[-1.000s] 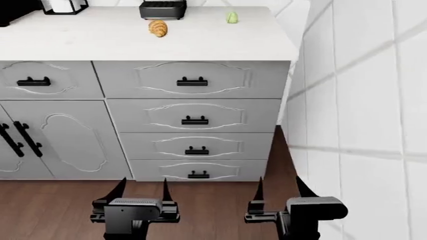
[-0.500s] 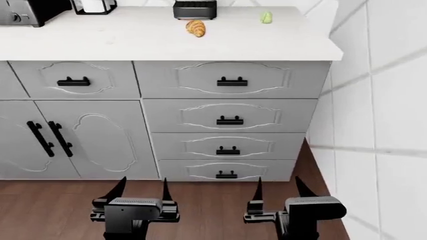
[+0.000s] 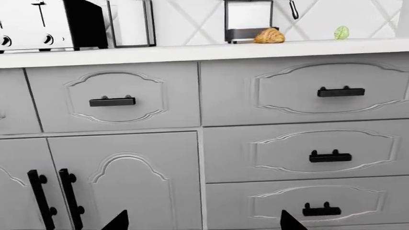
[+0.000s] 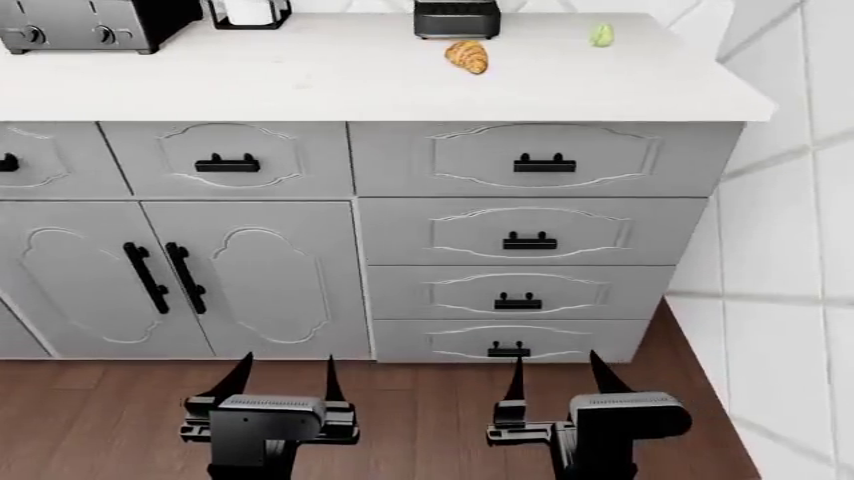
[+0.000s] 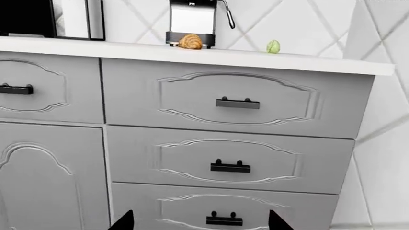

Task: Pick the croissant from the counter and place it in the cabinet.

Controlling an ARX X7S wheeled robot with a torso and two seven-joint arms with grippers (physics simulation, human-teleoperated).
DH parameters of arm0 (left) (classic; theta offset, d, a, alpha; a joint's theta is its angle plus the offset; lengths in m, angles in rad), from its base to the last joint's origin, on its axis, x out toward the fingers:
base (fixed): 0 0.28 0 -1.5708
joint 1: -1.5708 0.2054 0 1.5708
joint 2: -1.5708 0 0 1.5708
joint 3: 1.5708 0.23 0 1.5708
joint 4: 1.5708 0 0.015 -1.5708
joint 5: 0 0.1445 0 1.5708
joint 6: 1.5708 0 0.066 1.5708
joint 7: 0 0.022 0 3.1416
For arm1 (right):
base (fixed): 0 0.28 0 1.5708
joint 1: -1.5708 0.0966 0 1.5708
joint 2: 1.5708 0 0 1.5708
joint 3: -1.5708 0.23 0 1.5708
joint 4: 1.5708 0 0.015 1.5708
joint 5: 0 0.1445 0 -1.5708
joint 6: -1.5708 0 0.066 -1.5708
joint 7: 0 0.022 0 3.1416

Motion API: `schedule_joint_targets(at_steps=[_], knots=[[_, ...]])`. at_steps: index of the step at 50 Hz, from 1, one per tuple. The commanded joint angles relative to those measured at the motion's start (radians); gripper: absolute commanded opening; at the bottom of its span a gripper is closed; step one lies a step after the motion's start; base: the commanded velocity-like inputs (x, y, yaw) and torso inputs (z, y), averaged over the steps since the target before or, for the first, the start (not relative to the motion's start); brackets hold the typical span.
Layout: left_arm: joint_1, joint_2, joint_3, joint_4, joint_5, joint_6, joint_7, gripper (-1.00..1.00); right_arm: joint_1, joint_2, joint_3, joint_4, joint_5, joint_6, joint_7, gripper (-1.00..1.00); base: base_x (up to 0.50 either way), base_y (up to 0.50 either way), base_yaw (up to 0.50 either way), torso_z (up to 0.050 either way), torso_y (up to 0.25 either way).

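The croissant (image 4: 467,56) lies on the counter (image 4: 334,90), well apart from both of my grippers — they hang low in front of the cabinets, above the wood floor (image 4: 107,420). The left gripper (image 4: 283,380) has its fingers spread and holds nothing; the right gripper (image 4: 554,378) is likewise spread and empty. Neither touches anything.

Taking the croissant as landmark: a black coffee machine (image 4: 457,18) stands just behind it, against the tiled wall. A small pale-green ball (image 4: 602,35) sits on the counter to the croissant's right, nearer the counter's end. Well to its left stand a wire-framed holder (image 4: 247,12) and a toaster (image 4: 80,22). From the right wrist camera the croissant (image 5: 189,41) shows at the foot of the coffee machine; from the left wrist camera (image 3: 269,36) it looks the same.

Below the croissant — a stack of pale grey drawers (image 4: 534,235) with black handles. Down and left of it, two cabinet doors (image 4: 187,275) with long black handles. A white tiled wall (image 4: 787,230) closes the room to the right, past the counter's end.
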Motion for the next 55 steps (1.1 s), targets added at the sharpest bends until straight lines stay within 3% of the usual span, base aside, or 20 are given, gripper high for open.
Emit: schedule_joint_targets(at_steps=[1, 7, 17, 55], knots=[[0.001, -0.009, 0.008, 0.003, -0.008, 0.004, -0.009, 1.00, 0.000, 0.008, -0.011, -0.003, 0.007, -0.001, 0.013, 1.00, 0.00, 0.50, 0.00, 0.000, 0.000], [0.005, -0.013, 0.014, 0.009, -0.007, 0.001, -0.017, 1.00, -0.006, 0.013, -0.017, -0.010, 0.016, -0.008, 0.012, 1.00, 0.00, 0.50, 0.00, 0.000, 0.000], [0.008, -0.024, 0.024, 0.020, -0.017, -0.013, -0.016, 1.00, -0.011, 0.014, -0.015, -0.013, 0.053, -0.020, 0.009, 1.00, 0.00, 0.00, 0.00, 0.003, 0.000], [0.001, -0.044, 0.044, 0.022, -0.041, -0.018, -0.032, 1.00, -0.005, 0.034, -0.046, -0.016, 0.080, -0.023, 0.029, 1.00, 0.00, 0.00, 0.00, 0.050, 0.000]])
